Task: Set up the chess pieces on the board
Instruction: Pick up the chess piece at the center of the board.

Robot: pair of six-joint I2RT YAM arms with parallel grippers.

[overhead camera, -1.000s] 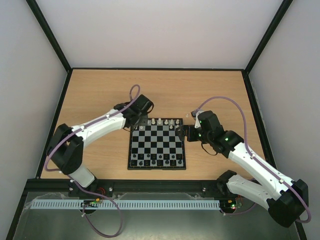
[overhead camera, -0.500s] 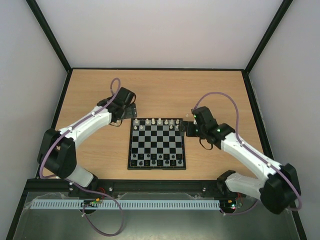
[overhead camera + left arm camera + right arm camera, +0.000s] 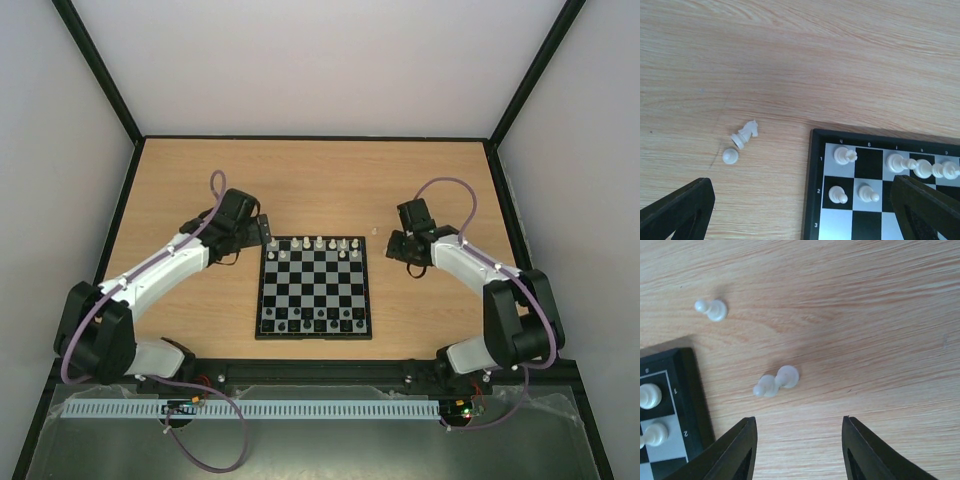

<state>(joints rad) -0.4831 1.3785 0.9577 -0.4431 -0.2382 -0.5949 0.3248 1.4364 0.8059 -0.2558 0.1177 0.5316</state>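
I see the desk (image 3: pixel 320 180) with the board (image 3: pixel 314 285) flat in the middle of it. My left claw (image 3: pixel 800 215) hangs over the desk by the board's far left corner, opened very wide, with nothing in it. My right claw (image 3: pixel 797 450) hangs by the far right corner, partly open, with nothing in it. White pieces (image 3: pixel 318 243) stand on the board's far rows. Off the board on the left, a knight (image 3: pixel 746 133) lies on its side just beside a pawn (image 3: pixel 730 156). On the right, two pawns lie close together just ahead of the right claw, and a far pawn (image 3: pixel 712 309) lies beyond them
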